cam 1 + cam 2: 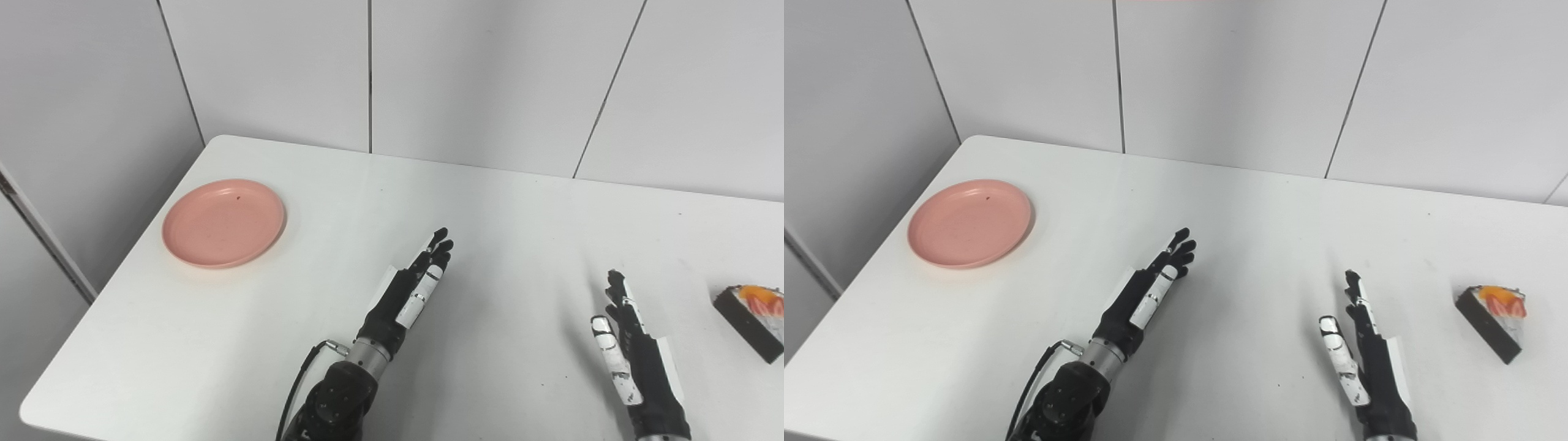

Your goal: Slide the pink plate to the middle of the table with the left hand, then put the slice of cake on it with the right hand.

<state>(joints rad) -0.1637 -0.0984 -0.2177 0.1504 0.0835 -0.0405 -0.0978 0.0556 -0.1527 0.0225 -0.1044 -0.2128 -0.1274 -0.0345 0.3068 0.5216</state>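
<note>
The pink plate (224, 222) lies empty near the table's left edge. The slice of cake (1492, 321), dark with orange and red topping, sits at the far right of the table. My left hand (411, 289) is open with its fingers stretched out, near the table's middle front, well to the right of the plate and apart from it. My right hand (1364, 350) is open and empty, edge-on, to the left of the cake and not touching it.
The white table (502, 214) has a rounded far left corner and a left edge close beside the plate. Grey wall panels (478, 73) stand right behind the table. A black cable (299, 383) loops at my left wrist.
</note>
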